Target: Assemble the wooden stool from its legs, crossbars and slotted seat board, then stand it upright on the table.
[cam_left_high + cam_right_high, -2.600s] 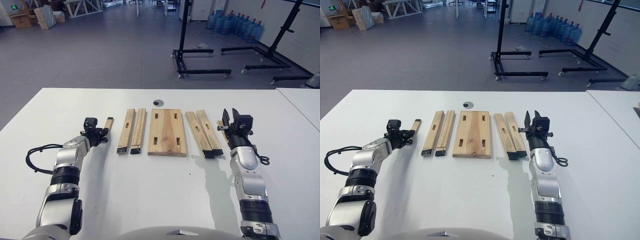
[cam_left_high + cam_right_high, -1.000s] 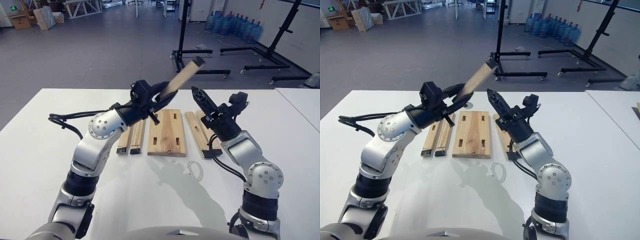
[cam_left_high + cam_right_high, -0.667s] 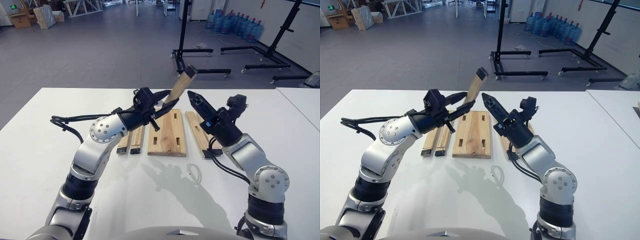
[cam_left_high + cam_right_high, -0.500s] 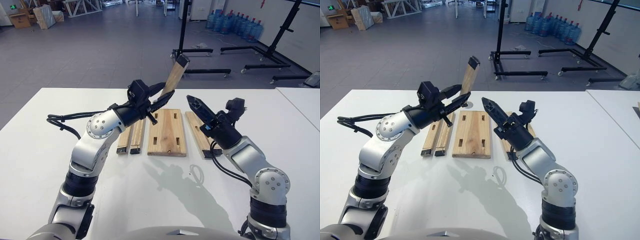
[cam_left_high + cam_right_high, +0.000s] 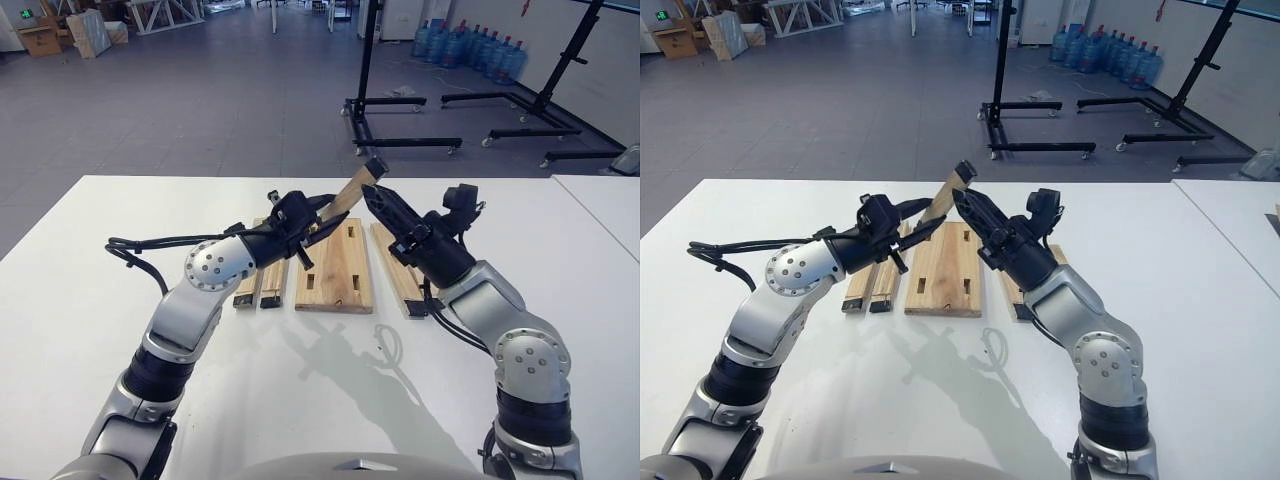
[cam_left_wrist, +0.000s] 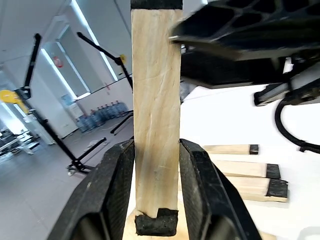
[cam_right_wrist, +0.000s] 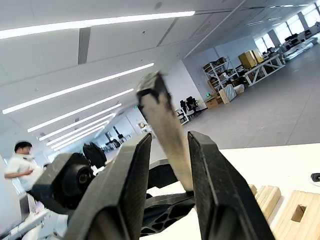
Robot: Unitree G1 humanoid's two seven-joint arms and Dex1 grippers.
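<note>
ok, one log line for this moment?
left claw shut on crossbar, held tilted above seat board | right claw open, straddling crossbar's upper part | legs flat on table

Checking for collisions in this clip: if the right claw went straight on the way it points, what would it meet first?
The wooden stick in the left claw; its upper end lies between the open fingers of the right claw, though exact depth is unclear.

No text, label or number is legible anywhere.
</note>
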